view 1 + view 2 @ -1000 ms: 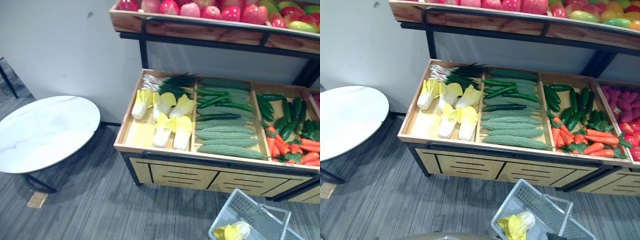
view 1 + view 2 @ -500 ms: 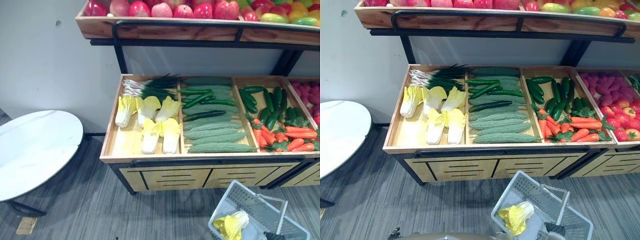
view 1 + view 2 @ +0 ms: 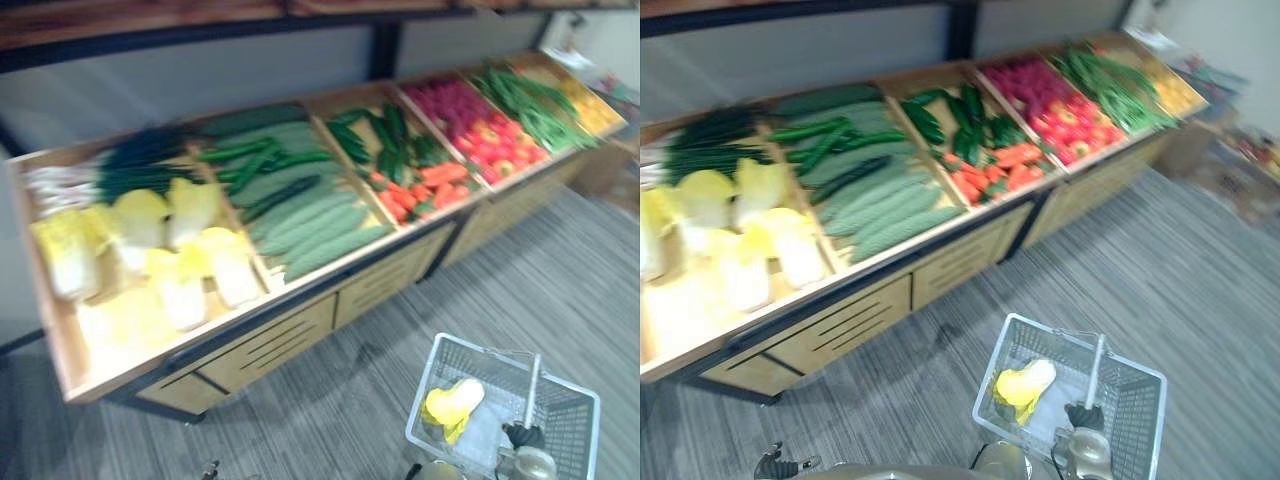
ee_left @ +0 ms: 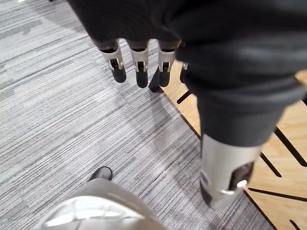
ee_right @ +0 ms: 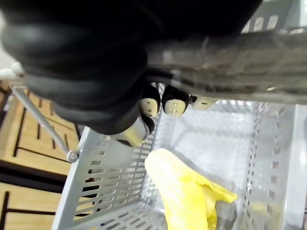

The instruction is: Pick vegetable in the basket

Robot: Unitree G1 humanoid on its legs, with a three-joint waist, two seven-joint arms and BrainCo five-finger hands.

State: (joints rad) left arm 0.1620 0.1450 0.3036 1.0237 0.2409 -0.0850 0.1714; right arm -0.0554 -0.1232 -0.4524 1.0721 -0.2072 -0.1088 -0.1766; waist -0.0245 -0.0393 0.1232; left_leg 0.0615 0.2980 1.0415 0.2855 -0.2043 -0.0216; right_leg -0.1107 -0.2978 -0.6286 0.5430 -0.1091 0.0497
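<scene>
A grey plastic basket (image 3: 1137, 420) hangs low over the grey floor at the lower right, in front of the vegetable stand. One yellow-green cabbage (image 3: 452, 402) lies in it, also visible as the cabbage (image 5: 184, 194) under my right hand. My right hand (image 3: 1085, 418) is shut on the basket's handle (image 3: 1096, 365); in the right wrist view its fingers (image 5: 165, 103) curl round that bar. My left hand (image 4: 201, 43) hangs over the floor beside the stand's wooden front, fingers straight and nothing in it.
The wooden stand (image 3: 300, 340) runs across the view with bins of cabbages (image 3: 150, 250), long green gourds (image 3: 300, 215), cucumbers and carrots (image 3: 430, 185), red vegetables (image 3: 480, 125) and green beans (image 3: 535, 105). A dark-framed shelf hangs above it.
The camera has swung to the right: the round white table has left the picture and the stand's right-hand bins have come in. The basket stays in my right hand.
</scene>
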